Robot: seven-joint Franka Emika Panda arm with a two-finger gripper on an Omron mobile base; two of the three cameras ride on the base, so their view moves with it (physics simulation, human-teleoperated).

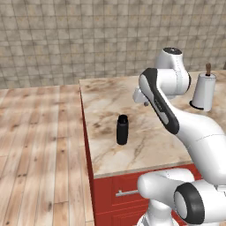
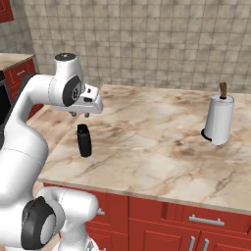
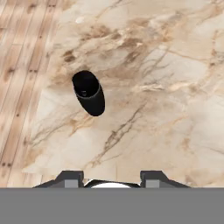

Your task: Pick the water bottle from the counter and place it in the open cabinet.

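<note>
The bottle (image 1: 122, 129) stood upright near the table's (image 2: 162, 142) left edge, its long axis vertical, below and a little left of the fingers (image 2: 79, 114), which hung above it released, grasping nothing.

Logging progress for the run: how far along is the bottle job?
Nothing looks done yet: the water bottle stands upright on the counter, near its edge. In hand: the hand hovers open above the counter, empty. Left: descend, grasp, lift, and carry it to the cabinet.

arm: folded, raised | tool (image 2: 80, 114): pointing down, fingers apart, empty
</note>
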